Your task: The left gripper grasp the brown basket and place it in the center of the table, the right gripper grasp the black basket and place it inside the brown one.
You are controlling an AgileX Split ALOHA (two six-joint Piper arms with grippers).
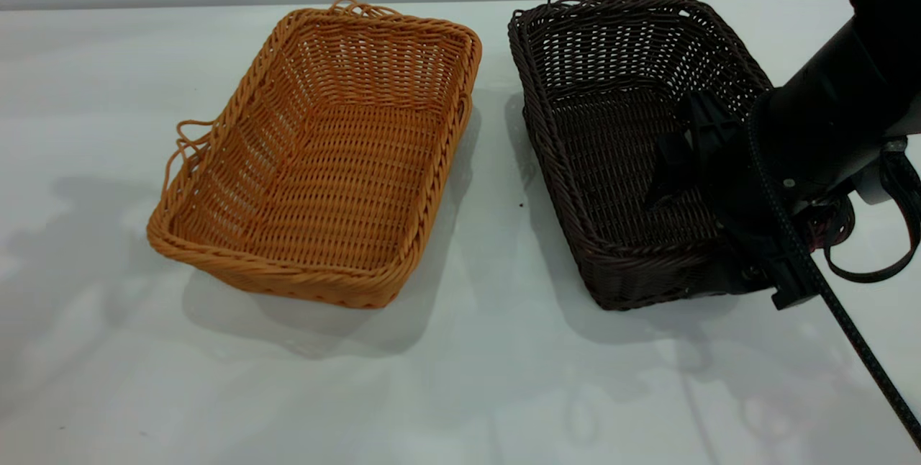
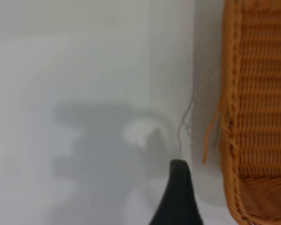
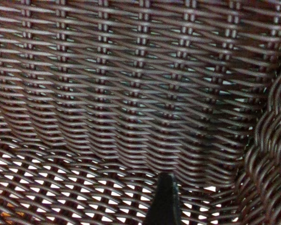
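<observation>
Two woven baskets on the white bench [image 1: 460, 393], side by side with a strip of bare surface between them, not touching. To the left in the exterior view, the brown basket [image 1: 324, 155], upright and open-topped, turned slightly askew, resting flat a little left of the middle of the bench; thin loop handles at its far end and at its left side. To the right, the black basket [image 1: 611, 134], also upright and flat on the bench, with a thin loop handle at its far rim. Nothing inside the brown one; inside the black one, only the right gripper [image 1: 665, 170], reaching in from the right over the long right-hand rim and hanging low above the woven floor toward the near right corner. From the right wrist view, a close look at the dark inner wall and braided rim of the black basket [image 3: 131, 93], with the tip of the right gripper [image 3: 164, 201] just before the weave; not clamped on the wall, but cannot tell whether open or closed. Left gripper [image 2: 178, 197] well off to the left, above bare bench [image 2: 75, 70], near the outer wall and dangling loop handle of the brown basket [image 2: 257, 93] but apart from both; grip state likewise impossible to tell. Only a dark corner of that arm at the exterior view's upper left edge.
</observation>
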